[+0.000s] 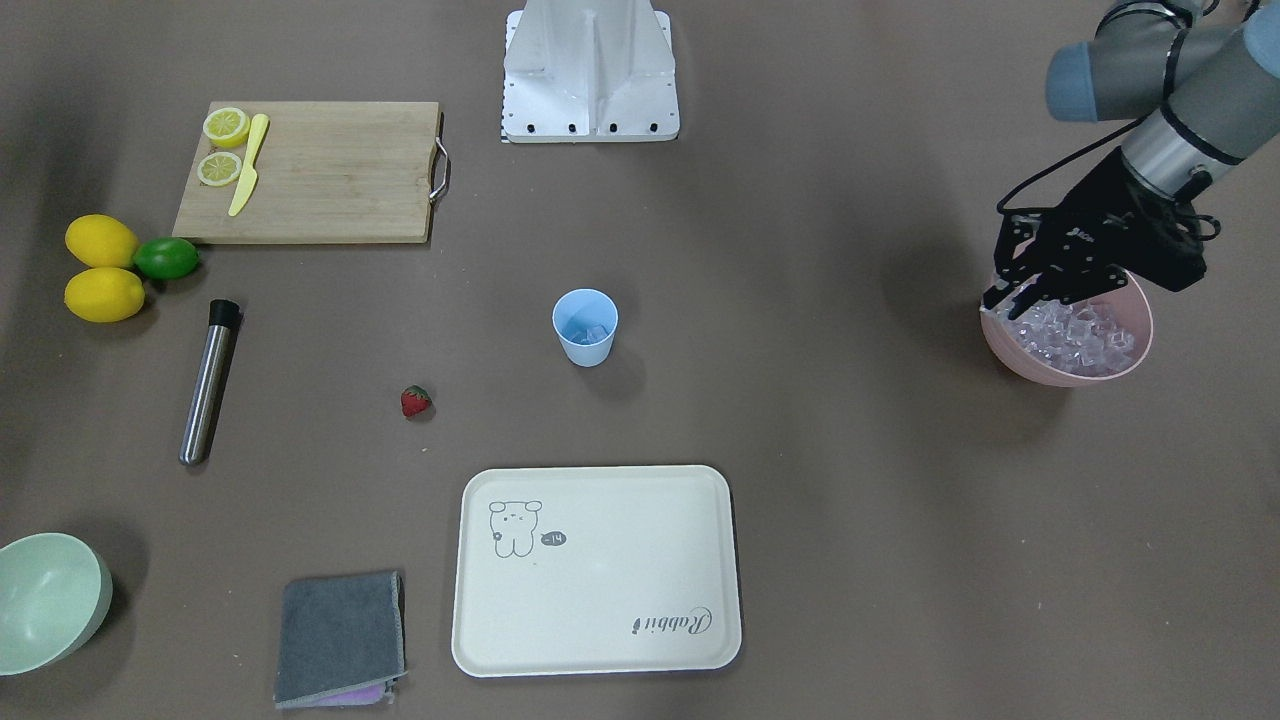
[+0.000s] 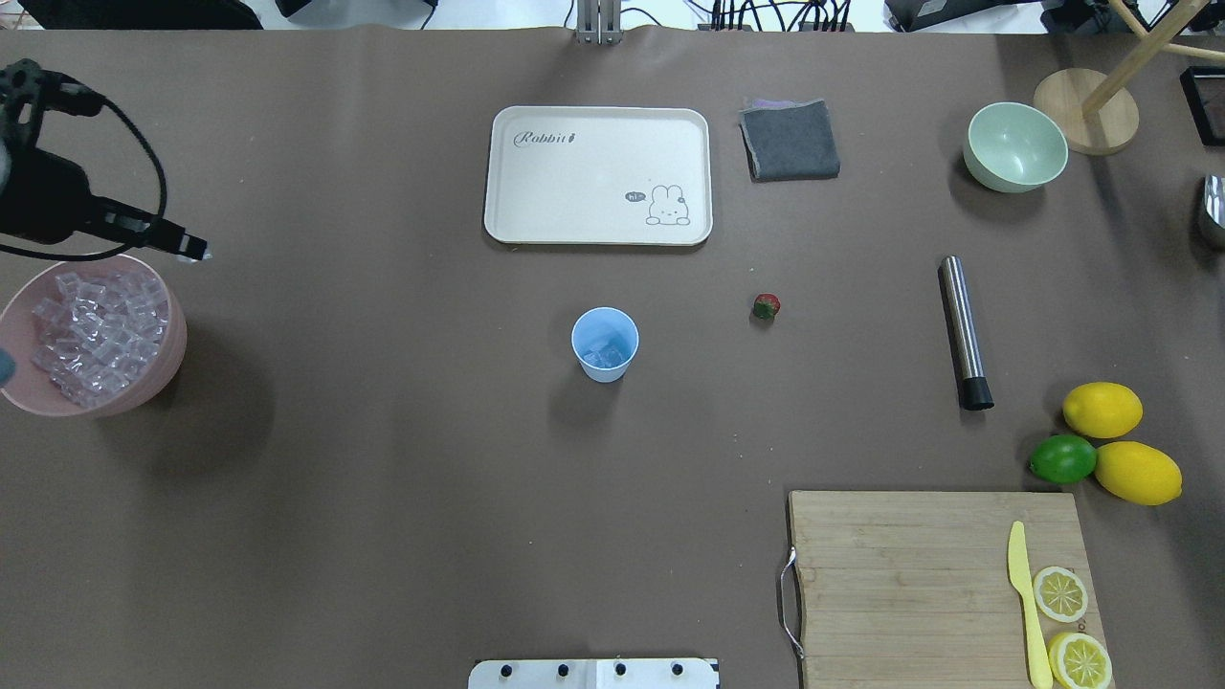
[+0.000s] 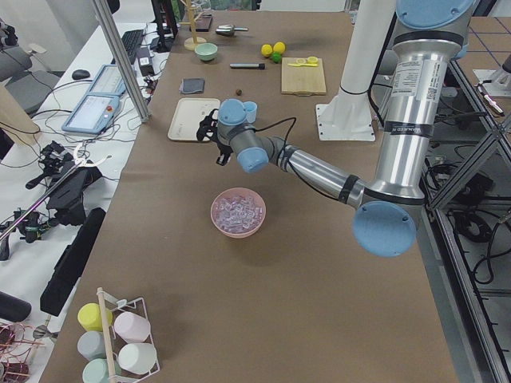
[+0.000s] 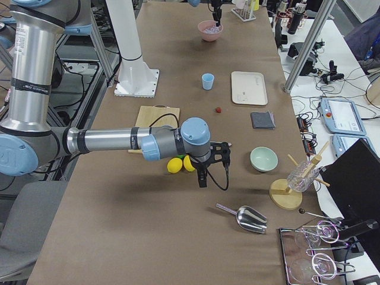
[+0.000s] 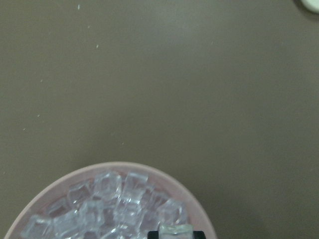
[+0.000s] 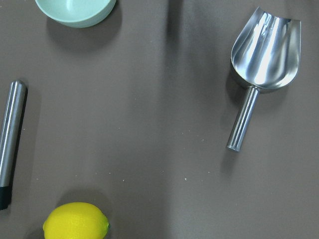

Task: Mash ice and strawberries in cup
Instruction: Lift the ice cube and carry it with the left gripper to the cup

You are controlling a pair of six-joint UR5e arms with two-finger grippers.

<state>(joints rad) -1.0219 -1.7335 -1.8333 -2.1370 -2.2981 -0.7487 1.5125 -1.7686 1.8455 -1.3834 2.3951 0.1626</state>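
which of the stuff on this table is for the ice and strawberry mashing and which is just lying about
For the job: ice in the pink bowl, strawberry, blue cup, steel rod (likely the masher).
Lying about: cutting board, lemon halves, yellow knife, whole lemons, lime, tray, grey cloth, green bowl, scoop.

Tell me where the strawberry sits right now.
In the overhead view the strawberry lies on the table right of centre, between the blue cup and the steel rod, apart from both.
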